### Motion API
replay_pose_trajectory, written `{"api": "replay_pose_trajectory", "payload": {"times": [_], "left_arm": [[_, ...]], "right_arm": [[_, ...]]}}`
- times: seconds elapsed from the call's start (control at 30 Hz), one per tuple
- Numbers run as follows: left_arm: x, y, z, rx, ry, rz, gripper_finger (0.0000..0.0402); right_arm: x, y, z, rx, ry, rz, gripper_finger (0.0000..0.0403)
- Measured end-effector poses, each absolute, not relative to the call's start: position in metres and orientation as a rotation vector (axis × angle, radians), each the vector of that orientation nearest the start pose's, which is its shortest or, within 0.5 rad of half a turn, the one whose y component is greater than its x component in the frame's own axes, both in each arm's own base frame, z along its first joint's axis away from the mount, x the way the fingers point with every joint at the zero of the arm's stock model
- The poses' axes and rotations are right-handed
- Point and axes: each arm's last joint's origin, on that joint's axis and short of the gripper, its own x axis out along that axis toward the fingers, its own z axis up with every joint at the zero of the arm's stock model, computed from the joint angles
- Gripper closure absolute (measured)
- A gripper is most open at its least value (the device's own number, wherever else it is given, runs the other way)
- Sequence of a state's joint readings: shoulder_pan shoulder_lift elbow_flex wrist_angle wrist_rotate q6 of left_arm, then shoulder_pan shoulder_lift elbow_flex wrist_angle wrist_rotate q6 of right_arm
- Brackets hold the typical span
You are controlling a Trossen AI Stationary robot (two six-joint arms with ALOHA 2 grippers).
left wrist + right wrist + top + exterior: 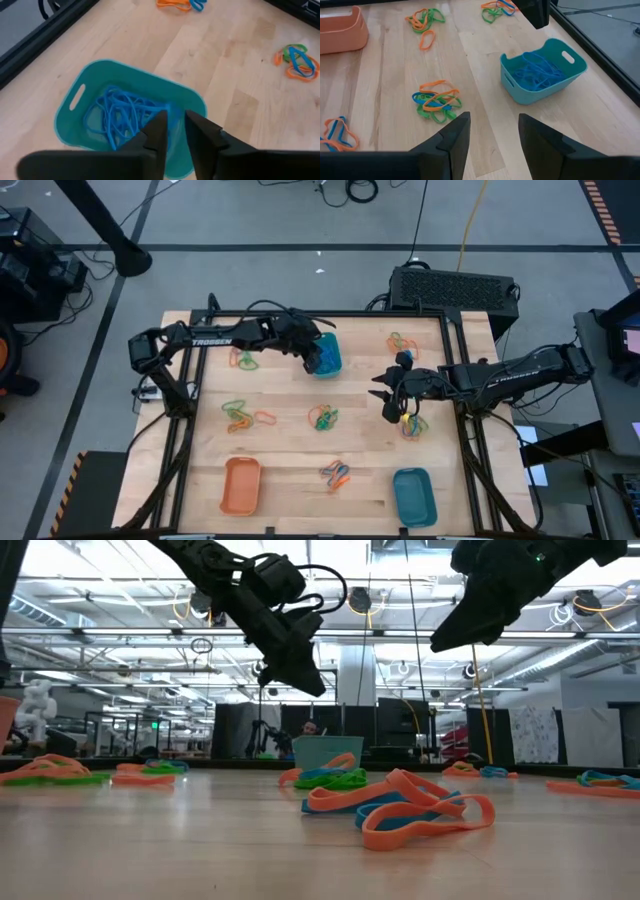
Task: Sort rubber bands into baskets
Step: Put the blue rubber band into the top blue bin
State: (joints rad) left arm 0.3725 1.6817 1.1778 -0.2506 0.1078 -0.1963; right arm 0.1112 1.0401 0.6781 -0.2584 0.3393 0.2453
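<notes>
A: High view first: the left end effector (313, 352) hangs over the far teal basket (330, 360), which sits near the middle of the bench's (290, 445) far edge. I'd judge this the drop step of a blue sort.

B: The left wrist view agrees. Its fingers (159, 132) stand a narrow gap apart right above the basket (80, 90), with nothing between them that I can make out. The basket already holds a tangle of blue bands (122, 112).

A: And the right end effector (392, 395)?

B: Over the bench's right side, jaws part open and empty in its wrist view, beside a small mixed clump (412, 423).

A: What does the next move call for?

B: Likely lifting the left arm clear and picking another band. The loops are thin, flat and knotted together in orange, blue and green, so taking one colour alone needs a fine pinch.

A: Where's the rest?

B: Clumps are scattered about: one mid-bench (323, 418), one toward the near edge (336, 474), two on the left (240, 415). The orange basket (241, 485) at near left and second teal basket (414, 496) at near right look empty.
</notes>
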Motion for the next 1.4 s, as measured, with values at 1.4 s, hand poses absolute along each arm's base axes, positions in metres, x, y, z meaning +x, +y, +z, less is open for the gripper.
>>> {"api": "replay_pose_trajectory", "payload": {"times": [1.4], "left_arm": [[0.303, 0.03, 0.211, -0.211, 1.2, 0.063, 0.029]], "right_arm": [[0.214, 0.014, 0.245, 0.094, 0.576, -0.292, 0.0243]]}}
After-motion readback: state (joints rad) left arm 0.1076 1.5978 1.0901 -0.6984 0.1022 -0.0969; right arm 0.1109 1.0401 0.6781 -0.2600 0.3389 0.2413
